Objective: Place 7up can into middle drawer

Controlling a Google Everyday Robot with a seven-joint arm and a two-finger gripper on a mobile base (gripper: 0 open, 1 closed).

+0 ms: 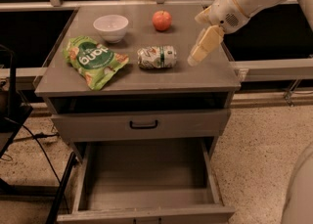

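Observation:
The 7up can (156, 56) lies on its side on the grey cabinet top (205, 78), near the middle. My gripper (199, 52) hangs well above the top, a short way to the right of the can and apart from it, holding nothing that I can see. The arm comes in from the upper right. The middle drawer (146, 176) is pulled out below, a wide grey box with a bare floor.
A green snack bag (93, 61) lies left of the can. A white bowl (111, 26) and a red apple (162, 20) stand at the back. A shut drawer with a black handle (143, 124) sits above the pulled-out one. A dark stand and cables are at the left.

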